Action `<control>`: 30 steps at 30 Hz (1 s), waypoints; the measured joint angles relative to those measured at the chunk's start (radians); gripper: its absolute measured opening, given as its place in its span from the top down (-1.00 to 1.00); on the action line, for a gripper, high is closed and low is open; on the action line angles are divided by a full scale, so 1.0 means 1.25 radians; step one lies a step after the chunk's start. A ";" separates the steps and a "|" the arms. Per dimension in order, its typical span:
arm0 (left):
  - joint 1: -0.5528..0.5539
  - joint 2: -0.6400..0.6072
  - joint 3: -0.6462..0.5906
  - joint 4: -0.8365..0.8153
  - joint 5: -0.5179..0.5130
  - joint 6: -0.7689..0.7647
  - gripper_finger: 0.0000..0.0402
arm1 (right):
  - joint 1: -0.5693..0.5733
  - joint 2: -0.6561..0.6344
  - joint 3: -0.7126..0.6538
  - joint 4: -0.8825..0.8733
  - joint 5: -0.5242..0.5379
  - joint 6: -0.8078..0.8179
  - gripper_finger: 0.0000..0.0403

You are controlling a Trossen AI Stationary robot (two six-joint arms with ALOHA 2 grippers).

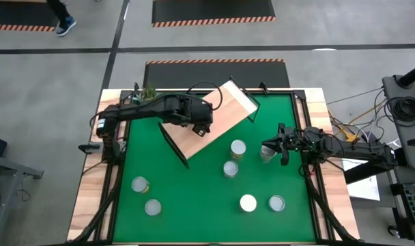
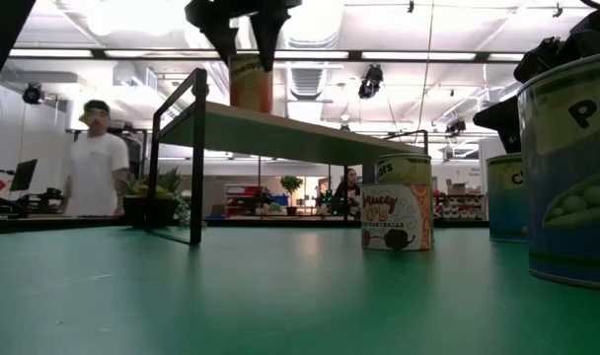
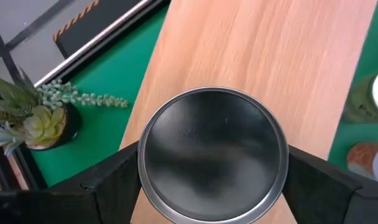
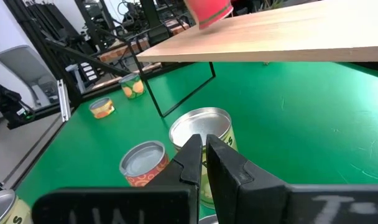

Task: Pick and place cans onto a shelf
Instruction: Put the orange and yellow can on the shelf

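Wooden board is under our can [image 3: 212, 154] now: the left gripper [image 3: 212, 171] grasps it with its fingers spread wide on either side of the rim, over the shelf [image 1: 214, 117], which lies toward twelve o'clock on the green mat [image 1: 194, 205]. The right wrist view shows the can's base [image 2: 251, 87] close to the board, though we cannot tell if it bears any weight. If we let go with the can tilted, we judge it could tip or roll off the edge; a finger dragging on withdrawal could also pull it over. The small potted plant [image 3: 36, 121] stands just beside the shelf and could get bumped.

Our right gripper [image 1: 274, 147] waits at three o'clock, clenched and empty, close to a can [image 4: 201, 140]. Six more cans sit on the mat from four to eight o'clock; all are sealed, contents unseen.
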 joint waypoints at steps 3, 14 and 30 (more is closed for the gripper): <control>0.005 0.000 -0.018 0.000 0.003 0.001 -0.59 | 0.000 0.000 0.000 0.000 0.000 0.000 0.94; 0.005 0.000 -0.020 0.000 0.011 0.014 -0.68 | 0.000 0.000 0.000 -0.001 -0.001 0.000 0.94; -0.005 -0.002 0.146 0.000 0.036 0.216 -0.34 | 0.000 0.000 0.000 -0.001 -0.001 0.000 0.94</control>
